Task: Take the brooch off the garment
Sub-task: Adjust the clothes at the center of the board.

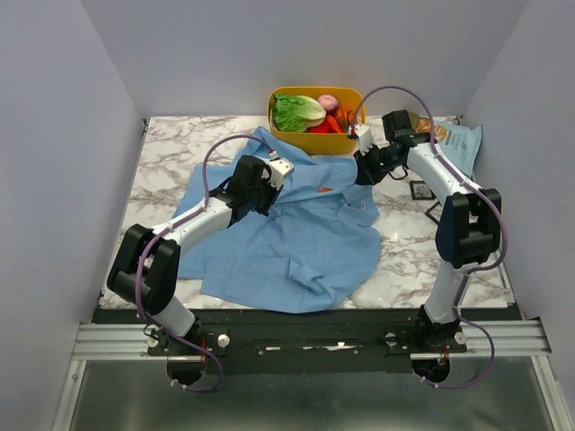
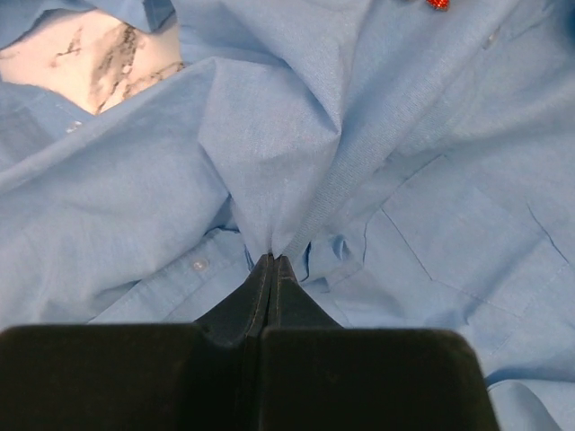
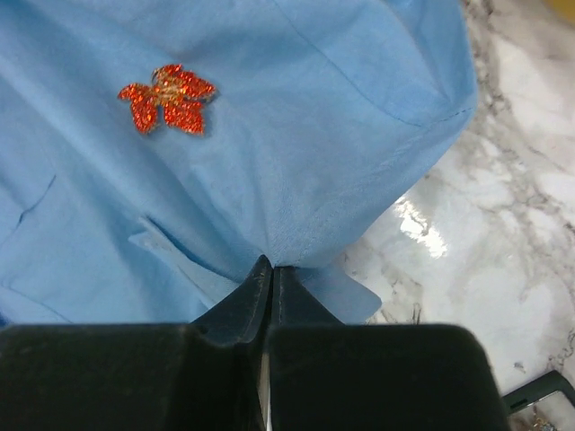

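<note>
The white and grey marble tabletop [image 1: 171,153] holds everything. Spread over the middle of it is the big light-blue button-up shirt of thin cloth [image 1: 296,242], all rumpled. I think it lies open like this so its front faces up and a pin on it is easy to reach.

At the top middle sits a yellow plastic tub [image 1: 314,142] with green leaves and red and pink play food in it. At the upper right lies a blue crinkly bag [image 1: 460,142]. They are off to the side, and I think they are not part of my job.

My left pincer [image 2: 274,259] is clenched on a fold of the shirt, and the cloth rises to its tips like a little tent. My right pincer [image 3: 269,265] is pinched on the shirt's edge, at the bottom middle of its view, next to bare marble. I think I hold both sides so the cloth between them is tight and does not slide.

Between my two pincers a sparkly red-orange flower-shaped ornament [image 3: 168,97] sits on the shirt, at the upper left of my right wrist view. This is the brooch.

I can read no words. The bag has print, but it is too small.
</note>
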{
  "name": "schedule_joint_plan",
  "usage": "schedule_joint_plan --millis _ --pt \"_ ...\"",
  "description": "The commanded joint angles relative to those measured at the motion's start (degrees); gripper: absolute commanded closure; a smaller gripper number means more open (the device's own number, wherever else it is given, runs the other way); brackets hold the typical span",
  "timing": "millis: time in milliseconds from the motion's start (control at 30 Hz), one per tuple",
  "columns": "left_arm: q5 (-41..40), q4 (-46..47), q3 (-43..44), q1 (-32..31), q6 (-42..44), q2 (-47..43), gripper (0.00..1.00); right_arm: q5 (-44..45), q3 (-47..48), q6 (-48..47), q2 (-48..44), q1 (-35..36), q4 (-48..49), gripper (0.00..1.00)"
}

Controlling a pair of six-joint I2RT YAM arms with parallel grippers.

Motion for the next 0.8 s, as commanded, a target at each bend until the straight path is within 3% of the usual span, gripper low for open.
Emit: schedule_joint_plan --millis 0,100,267,567,633,667,733,767 --pt "6.2 -4.9 0.1 -0.4 4.6 0.1 1.0 -1.3 -2.1 -7.3 -0.3 -0.4 -8.1 0.93" --pt "8.0 -6.4 -0.1 -1.3 6.1 0.0 0.96 -2.0 -4.1 -10.1 -0.7 -0.1 -9.5 0.92" --pt "3.7 -9.0 -0.4 -5.0 8.6 2.5 0.93 0.1 -6.0 -11.9 0.2 1.0 -9.8 0.9" --pt "-4.8 -6.0 3.6 -6.0 5.4 6.0 0.97 8.3 -6.2 -7.1 1.0 1.5 -2.7 0.91" --pt "-5.0 -6.6 5.3 -6.0 4.6 6.3 0.91 9.7 -5.0 -5.8 1.0 1.6 -1.7 0.87" --pt "-5.1 -6.9 6.7 -5.9 4.7 6.1 0.81 10.1 -4.5 -5.7 1.1 1.6 -1.7 0.84" --pt "-4.9 -7.3 7.5 -5.9 5.1 5.5 0.72 11.3 -4.2 -6.1 0.8 1.5 -1.9 0.78" --pt "-4.7 -8.0 8.3 -5.9 5.8 5.2 0.57 11.4 -4.4 -6.4 0.1 1.5 -2.0 0.77"
